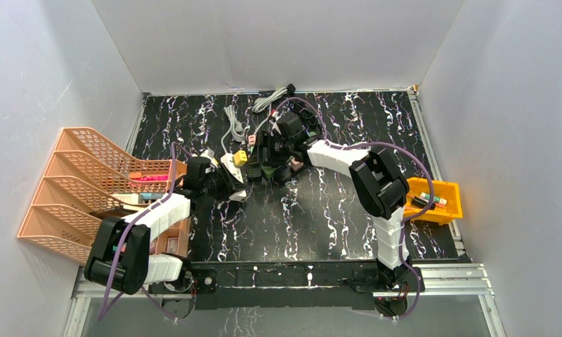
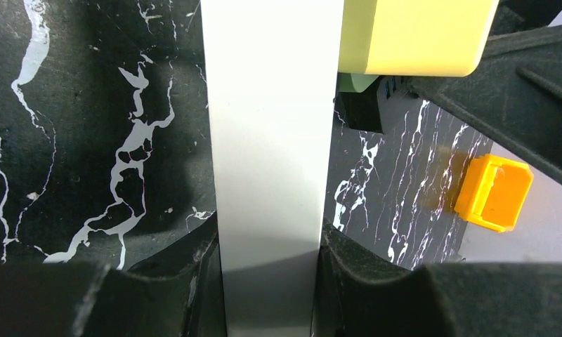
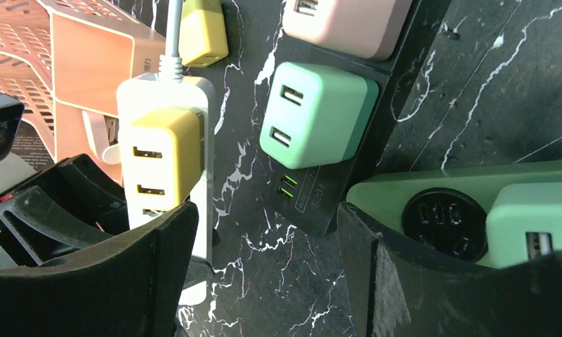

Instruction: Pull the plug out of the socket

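**While the left arm pins the strip, the right one hangs wide open by the plug**

As far as the overhead view goes, everything's bunched up in the middle of the black marbled counter (image 1: 320, 217). The left fingers (image 2: 159, 295) are clamped on the white power strip (image 2: 271, 140), one on each long side, and the strip fills the whole gap between them. The yellow plug (image 3: 159, 158) is seated in that strip, near the end where the grey cord (image 3: 171, 28) comes out.

From the right wrist camera, the right fingers (image 3: 123, 281) are spread wide with nothing between them, just bare counter in the gap. The yellow plug sits off to one side of that gap, with its lower edge hidden behind one finger. Can't tell whether the finger touches it.

Other stuff around:
- a mint green plug (image 3: 317, 116) in a black power strip (image 3: 341, 189), just beside the white one
- a pink plug (image 3: 348, 24) further along that same black strip
- a second, smaller yellow plug (image 3: 202, 31) lying next to the grey cord
- a pale green strip (image 3: 440, 182) at the edge of the right wrist view, partly behind the other finger
- an orange file rack (image 1: 81, 182) on the left side of the counter
- a yellow bin (image 1: 436, 200) over on the right, well apart from the strips
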Robot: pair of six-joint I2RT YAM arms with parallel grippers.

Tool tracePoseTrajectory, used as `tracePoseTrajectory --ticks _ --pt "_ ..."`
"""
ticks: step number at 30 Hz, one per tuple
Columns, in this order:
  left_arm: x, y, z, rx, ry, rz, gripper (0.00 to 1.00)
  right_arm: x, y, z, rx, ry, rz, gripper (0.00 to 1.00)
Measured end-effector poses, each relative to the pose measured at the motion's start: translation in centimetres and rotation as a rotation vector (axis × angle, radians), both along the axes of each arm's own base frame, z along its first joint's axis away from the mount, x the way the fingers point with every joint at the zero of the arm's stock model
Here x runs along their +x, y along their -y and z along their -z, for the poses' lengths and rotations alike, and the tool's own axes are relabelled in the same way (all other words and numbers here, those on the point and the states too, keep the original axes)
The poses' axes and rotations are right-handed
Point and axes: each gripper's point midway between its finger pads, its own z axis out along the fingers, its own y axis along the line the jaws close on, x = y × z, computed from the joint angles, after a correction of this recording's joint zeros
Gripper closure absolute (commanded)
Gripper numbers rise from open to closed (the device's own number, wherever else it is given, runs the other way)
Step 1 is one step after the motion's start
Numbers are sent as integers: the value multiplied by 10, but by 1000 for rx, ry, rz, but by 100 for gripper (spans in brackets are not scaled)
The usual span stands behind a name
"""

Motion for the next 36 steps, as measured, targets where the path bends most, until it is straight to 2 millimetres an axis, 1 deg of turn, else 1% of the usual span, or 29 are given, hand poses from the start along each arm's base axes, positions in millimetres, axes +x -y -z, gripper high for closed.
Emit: tracePoseTrajectory --ticks 4,7,13,16,20,24,28,31,33,34,35,36 --pt "0 0 0 1 -1 1 100 -6 1 3 43 -14 25 20" --pt "0 0 0 1 0 1 100 -14 4 -2 83 -14 42 21" --pt "0 0 0 5 3 5 100 -18 -3 -39 208 62 54 21" --pt "0 0 0 6 4 8 100 -16 -11 -51 247 90 47 21" --pt "0 0 0 7 6 9 100 -18 -24 -53 261 93 29 21" --pt "0 0 -1 6 10 10 100 -16 -39 -47 263 86 10 22" --pt "-1 1 -2 2 13 17 100 -16 -49 -36 257 68 -2 32" --pt "0 0 -2 5 15 12 100 -13 -56 -33 257 61 -8 43" --pt "1 -1 -2 6 18 6 100 -11 -58 -30 251 48 -4 58" --pt "1 -2 -2 10 21 2 100 -9 -58 -29 247 44 2 68" --pt "2 -2 -2 10 23 0 100 -8 -58 -27 242 44 3 79" --pt "3 -3 -2 13 28 -5 100 -6 -57 -26 232 36 11 100"
